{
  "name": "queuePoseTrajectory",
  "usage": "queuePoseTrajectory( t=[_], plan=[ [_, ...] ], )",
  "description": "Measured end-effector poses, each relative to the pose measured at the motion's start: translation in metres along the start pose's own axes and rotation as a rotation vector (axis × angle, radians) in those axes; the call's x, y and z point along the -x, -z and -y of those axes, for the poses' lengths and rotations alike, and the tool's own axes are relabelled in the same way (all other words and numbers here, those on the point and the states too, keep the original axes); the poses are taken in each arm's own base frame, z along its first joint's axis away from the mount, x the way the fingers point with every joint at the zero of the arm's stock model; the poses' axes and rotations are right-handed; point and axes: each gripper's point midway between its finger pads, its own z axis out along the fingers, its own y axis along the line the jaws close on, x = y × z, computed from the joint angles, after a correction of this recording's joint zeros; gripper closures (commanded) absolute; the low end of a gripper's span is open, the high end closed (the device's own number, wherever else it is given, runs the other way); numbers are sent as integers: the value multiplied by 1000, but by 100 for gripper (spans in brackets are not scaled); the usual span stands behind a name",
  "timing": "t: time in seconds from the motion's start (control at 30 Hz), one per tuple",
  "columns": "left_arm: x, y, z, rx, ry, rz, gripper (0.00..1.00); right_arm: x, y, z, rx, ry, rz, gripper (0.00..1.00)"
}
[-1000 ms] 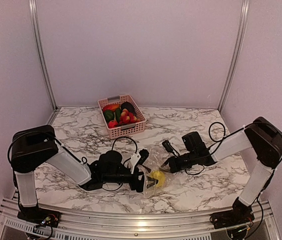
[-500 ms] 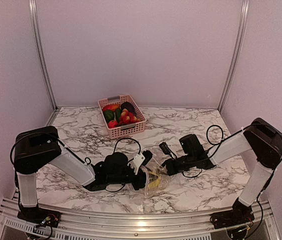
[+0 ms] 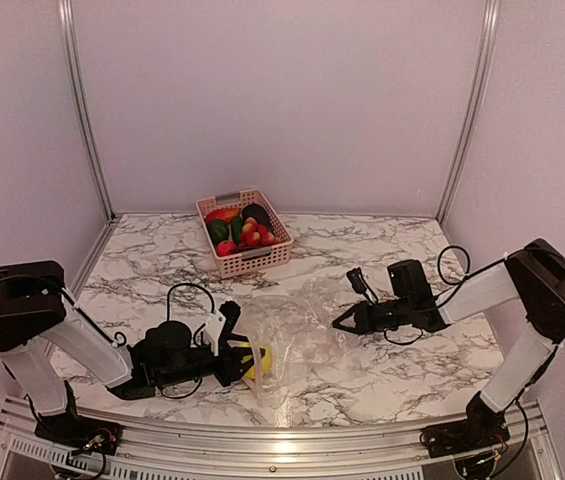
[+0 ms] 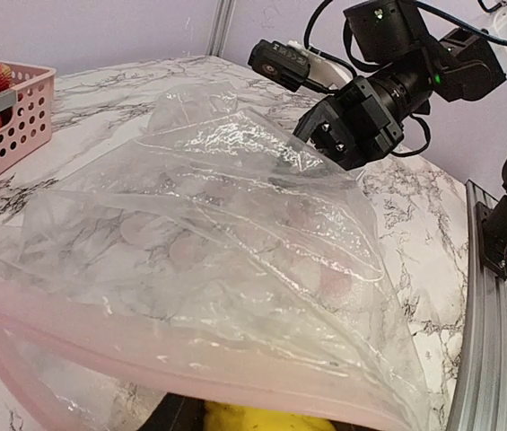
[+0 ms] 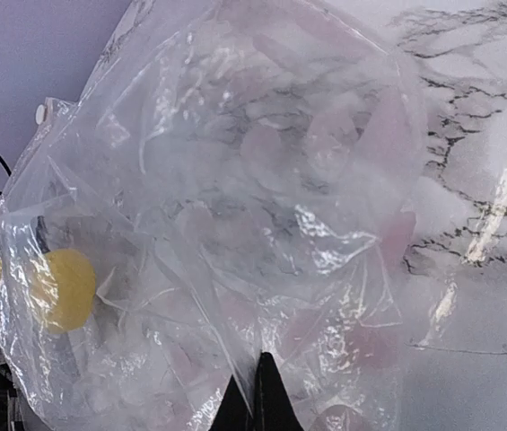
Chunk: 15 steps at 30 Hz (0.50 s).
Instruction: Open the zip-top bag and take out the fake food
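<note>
The clear zip-top bag [image 3: 302, 335] lies crumpled on the marble between my two grippers. My right gripper [image 3: 340, 322] is shut on a fold of its film, as the right wrist view shows [image 5: 255, 404]. My left gripper [image 3: 245, 358] is shut on the yellow lumpy fruit [image 3: 258, 359] at the bag's left, zip-strip end. In the left wrist view the yellow fruit [image 4: 271, 420] sits just under the bag's pink zip strip [image 4: 190, 359]. Through the bag [image 5: 235, 206] the right wrist view shows the yellow fruit [image 5: 63, 289]. The rest of the bag looks empty.
The pink slotted basket [image 3: 254, 260] stands at the back, left of centre. It holds the dark eggplant [image 3: 258, 213], a green fruit [image 3: 219, 230] and red pieces [image 3: 253, 236]. Its corner shows in the left wrist view [image 4: 6, 126]. Cables trail by both arms.
My left gripper has drawn back to the left with the yellow fruit. My right gripper has moved slightly right with the bag's film, and the bag still lies crumpled between them.
</note>
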Motion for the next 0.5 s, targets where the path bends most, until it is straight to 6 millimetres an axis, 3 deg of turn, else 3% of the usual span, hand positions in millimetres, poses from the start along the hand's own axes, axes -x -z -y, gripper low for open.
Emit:
queuePoseTrajectory(
  t=[0.13,0.3,0.5],
  plan=[
    [4,14,-7,26,58,45,63,6,8,3,19,-7,37,100],
    [22,34,-24,53,160,125,62,6,20,6,32,-25,68,100],
    [75,63,-68,129,289,276,60,15,35,12,29,-23,117,100]
  ],
)
